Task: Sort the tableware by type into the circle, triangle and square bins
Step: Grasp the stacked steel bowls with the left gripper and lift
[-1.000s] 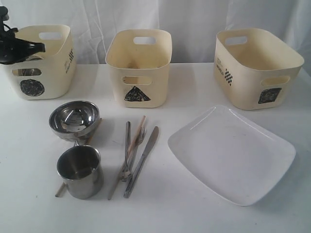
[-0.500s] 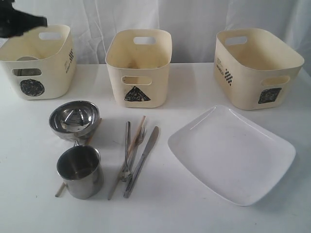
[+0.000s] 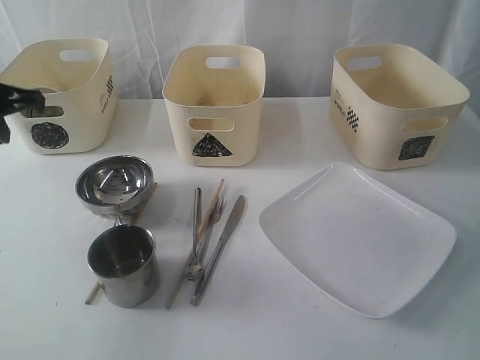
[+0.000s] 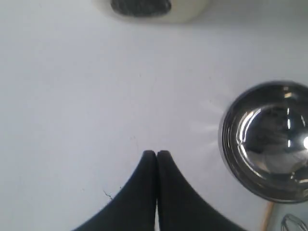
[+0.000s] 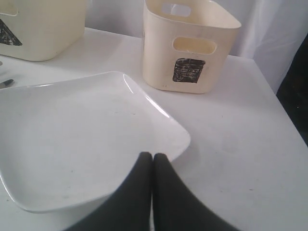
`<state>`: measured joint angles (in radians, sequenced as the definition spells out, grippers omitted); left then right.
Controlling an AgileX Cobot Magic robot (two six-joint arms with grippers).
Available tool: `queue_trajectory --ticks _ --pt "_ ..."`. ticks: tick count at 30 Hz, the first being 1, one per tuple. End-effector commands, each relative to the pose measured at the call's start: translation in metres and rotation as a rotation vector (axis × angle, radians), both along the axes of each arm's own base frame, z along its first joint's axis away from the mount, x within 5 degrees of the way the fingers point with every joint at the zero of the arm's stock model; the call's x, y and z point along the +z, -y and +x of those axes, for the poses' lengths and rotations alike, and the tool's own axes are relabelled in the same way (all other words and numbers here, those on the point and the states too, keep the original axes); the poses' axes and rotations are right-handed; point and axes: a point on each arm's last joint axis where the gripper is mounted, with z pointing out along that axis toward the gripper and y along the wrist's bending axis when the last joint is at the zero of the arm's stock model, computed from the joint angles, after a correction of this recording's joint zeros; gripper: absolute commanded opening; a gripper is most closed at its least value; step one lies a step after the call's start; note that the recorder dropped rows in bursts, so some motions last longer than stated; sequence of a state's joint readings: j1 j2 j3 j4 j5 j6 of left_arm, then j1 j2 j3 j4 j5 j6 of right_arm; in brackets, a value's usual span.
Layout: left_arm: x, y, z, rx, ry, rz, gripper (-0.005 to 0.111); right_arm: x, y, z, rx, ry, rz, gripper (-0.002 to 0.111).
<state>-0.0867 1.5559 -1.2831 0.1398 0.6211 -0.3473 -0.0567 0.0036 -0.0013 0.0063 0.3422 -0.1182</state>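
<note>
My left claw point(image 4: 157, 154) is pressed together and empty. It hangs over bare white table point(image 4: 72, 96) between the circle bin point(image 4: 144, 7) and the steel bowl point(image 4: 267, 139). My right claw point(image 5: 153, 156) is also closed on nothing, poised above the near edge of the white rounded-square plate point(image 5: 72, 139), with the square bin point(image 5: 192, 45) beyond it.

The bowl looks light, stiff and slick to me. The polished curve gives no purchase, so I would pinch the rim, one finger inside and one outside.

The steel mug point(image 3: 124, 264) just beside it should take the same grip on its thin lip.

The knife point(image 3: 225, 236), fork point(image 3: 196, 217) and chopsticks point(image 3: 178, 285) lie flat and bunched in front of the triangle bin point(image 3: 214, 105). They are thin and likely to skid, so I would grip across the middle of a shaft.

The plate I judge heaviest and breakable. Only its raised rim offers a hold, and held by one edge it will want to tip.
</note>
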Motion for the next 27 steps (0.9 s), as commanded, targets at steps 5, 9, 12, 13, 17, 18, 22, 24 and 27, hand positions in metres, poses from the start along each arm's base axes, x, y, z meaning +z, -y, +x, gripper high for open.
queue_trajectory --ticks 5,9,12,13,17,18,22,24,27 --pt "-0.038 0.020 -0.002 -0.108 -0.048 -0.175 0.032 0.000 0.000 0.000 0.007 0.008 -0.001 0.000" --pt "-0.060 0.025 0.011 -0.076 -0.065 -0.230 0.055 0.000 0.000 0.000 0.007 0.008 -0.001 0.000" --pt "-0.081 0.027 0.021 -0.039 -0.096 -0.269 0.060 0.000 0.000 0.000 0.007 0.008 -0.001 0.000" --pt "-0.091 0.027 0.025 -0.029 -0.105 -0.271 0.060 0.000 0.000 0.000 0.007 0.008 -0.001 0.000" --pt "-0.115 0.026 0.036 -0.007 -0.105 -0.257 0.059 0.000 0.000 0.000 0.007 0.008 -0.001 0.000" --pt "-0.119 0.026 0.037 -0.003 -0.109 -0.255 0.059 0.000 0.000 0.000 0.007 0.008 -0.001 0.000" --pt "-0.136 0.026 0.042 0.008 -0.130 -0.248 0.059 0.000 0.000 0.000 0.007 0.008 -0.001 0.000" --pt "-0.140 0.026 0.043 0.011 -0.132 -0.245 0.055 0.000 0.000 0.000 0.007 0.008 -0.001 0.000" --pt "-0.141 0.025 0.047 0.019 -0.096 -0.239 0.039 0.000 0.000 0.000 0.007 0.008 -0.001 0.000"
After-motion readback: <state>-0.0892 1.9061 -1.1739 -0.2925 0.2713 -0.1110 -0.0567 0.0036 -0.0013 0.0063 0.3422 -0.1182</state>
